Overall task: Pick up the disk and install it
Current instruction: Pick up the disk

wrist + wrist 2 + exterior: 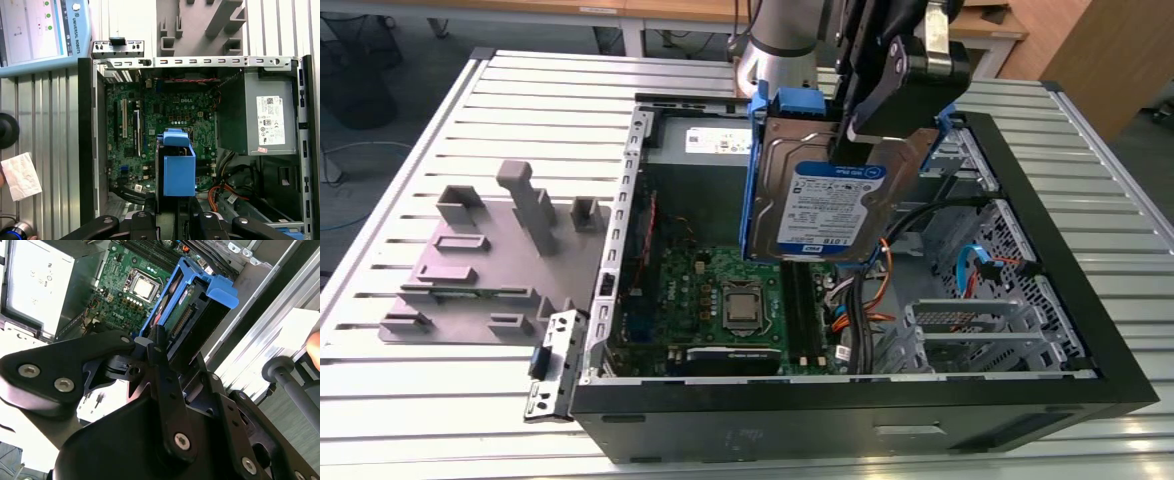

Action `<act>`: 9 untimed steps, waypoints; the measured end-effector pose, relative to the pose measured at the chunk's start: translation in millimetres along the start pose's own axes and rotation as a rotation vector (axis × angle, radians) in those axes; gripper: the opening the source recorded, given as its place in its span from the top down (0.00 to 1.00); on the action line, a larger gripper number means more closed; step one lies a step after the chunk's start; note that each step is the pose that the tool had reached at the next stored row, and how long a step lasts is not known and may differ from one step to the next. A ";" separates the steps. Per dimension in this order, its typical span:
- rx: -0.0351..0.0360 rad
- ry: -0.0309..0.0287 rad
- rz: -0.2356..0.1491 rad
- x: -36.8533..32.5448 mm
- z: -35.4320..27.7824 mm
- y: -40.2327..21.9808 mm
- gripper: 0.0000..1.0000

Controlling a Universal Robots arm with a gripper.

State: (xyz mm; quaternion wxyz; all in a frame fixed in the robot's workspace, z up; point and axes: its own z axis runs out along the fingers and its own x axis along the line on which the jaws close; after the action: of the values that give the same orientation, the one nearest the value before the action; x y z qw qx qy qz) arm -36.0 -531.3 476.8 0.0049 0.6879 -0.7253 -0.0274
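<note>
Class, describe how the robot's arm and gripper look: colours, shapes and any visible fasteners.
The arm is a round silver-grey tube with a darker band at its joint. The gripper is matt black, built from flat link plates with rounded ends, hinged together and fastened by shiny silver screw heads.

You are working in a robotics lab or test workshop. An industrial robot arm (781, 40) is standing at a slatted aluminium workbench (440, 400) that is carrying an opened desktop computer case (854, 425), its motherboard (707, 290) lying exposed. A grey moulded parts fixture (480, 270) is sitting beside the case, on the exterior view's left. A touchscreen teach pendant (42, 35) is resting on the bench in the first wrist view. Wooden desks (680, 8) and a dark mesh bin (354, 70) are standing behind the bench.
</note>
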 end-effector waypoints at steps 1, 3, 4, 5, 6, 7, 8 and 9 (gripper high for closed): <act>0.0000 0.0000 0.000 0.0 0.0 0.0 0.65; 0.0000 0.0000 0.000 0.1 0.0 0.0 0.65; 0.0000 0.0000 0.000 0.1 0.0 0.0 0.65; 0.0000 0.0000 0.000 0.1 0.0 -0.1 0.65; 0.0000 0.0001 0.000 0.1 0.0 -0.7 0.65; 0.0000 0.0000 0.000 0.1 0.0 -2.7 0.65; 0.0001 -0.0001 0.000 0.0 0.0 -3.9 0.65; 0.0000 0.0000 0.000 -0.1 -0.1 -5.0 0.65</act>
State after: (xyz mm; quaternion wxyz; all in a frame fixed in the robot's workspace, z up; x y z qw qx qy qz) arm -31.0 -531.5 476.7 0.0050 0.6879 -0.7253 -0.0274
